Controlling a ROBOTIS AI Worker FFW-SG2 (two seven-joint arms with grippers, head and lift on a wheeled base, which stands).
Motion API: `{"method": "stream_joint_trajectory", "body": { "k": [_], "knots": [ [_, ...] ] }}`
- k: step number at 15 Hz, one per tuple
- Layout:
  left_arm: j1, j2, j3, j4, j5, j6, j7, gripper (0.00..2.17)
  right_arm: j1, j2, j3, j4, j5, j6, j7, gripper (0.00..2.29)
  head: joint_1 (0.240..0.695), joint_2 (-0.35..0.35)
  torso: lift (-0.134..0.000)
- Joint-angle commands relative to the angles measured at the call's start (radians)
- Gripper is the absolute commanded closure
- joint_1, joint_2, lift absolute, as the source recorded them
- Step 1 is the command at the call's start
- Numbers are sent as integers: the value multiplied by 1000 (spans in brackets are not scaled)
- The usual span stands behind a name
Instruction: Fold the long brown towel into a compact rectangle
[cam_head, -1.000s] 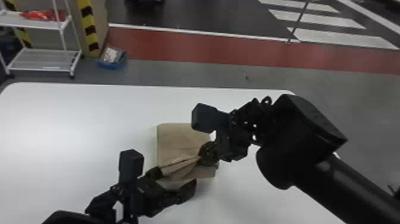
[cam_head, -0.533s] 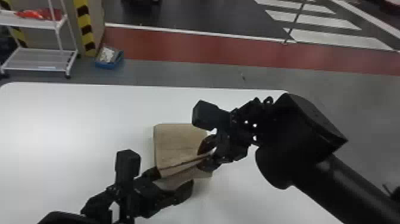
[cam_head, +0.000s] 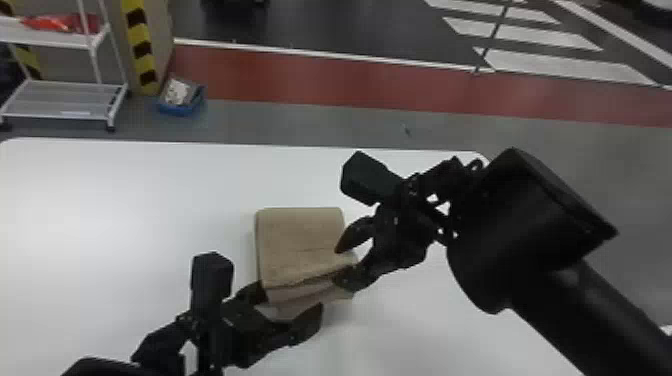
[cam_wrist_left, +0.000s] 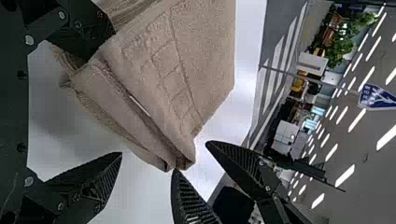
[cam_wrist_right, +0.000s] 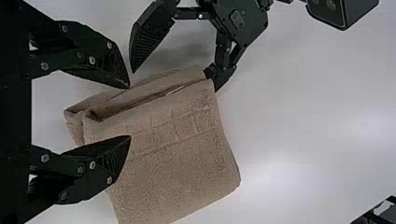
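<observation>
Towel of brown terry cloth (cam_head: 297, 245), folded squarish, lies on white worktop (cam_head: 125, 215), just beyond black two-fingered left hand (cam_head: 293, 301) and beside black two-fingered right hand (cam_head: 337, 266). Left stands mostly open, right about half open, just letting go of towel.

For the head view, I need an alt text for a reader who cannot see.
A brown towel, folded into an uneven stack, lies on a white table. The robot's left gripper is open at the towel's near left corner, the right gripper open at its right edge; a shelf unit stands behind.
</observation>
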Motion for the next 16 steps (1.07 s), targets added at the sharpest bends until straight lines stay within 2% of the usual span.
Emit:
{"method": "stream_joint_trajectory", "body": {
  "k": [1,3,6,7,8,9,12,13,16],
  "knots": [
    [4,-3,-2,-1,0,0,-1,275,12,1,-27,-9,-22,14,5,569,695,-230,-120],
    [10,-3,-2,-3,-2,0,1,275,22,11,-51,-6,-43,17,-31,589,695,-232,-120],
    [18,-3,-2,-17,-12,0,-1,275,25,58,-73,30,-46,14,-127,1170,695,-231,-120],
    [21,-3,-2,-17,-12,3,-1,275,23,67,-78,43,-43,2,-140,1490,695,-228,-120],
    [26,-3,-2,-18,-14,3,-1,275,25,69,-74,51,-38,-1,-143,1669,695,-225,-120],
    [26,-3,-2,-20,-14,6,-1,275,29,69,-62,56,-28,-4,-140,1676,695,-223,-120],
    [27,-3,-3,-29,-15,13,-1,275,61,61,-58,36,-26,-1,-74,1676,695,-222,-120],
    [27,-3,-5,-29,-17,16,-1,275,72,47,-58,23,-20,-1,-64,1676,695,-222,-120],
    [27,-3,-9,-34,-17,25,-1,275,88,35,-59,23,0,-7,-61,1676,695,-231,-120]
  ]
}}
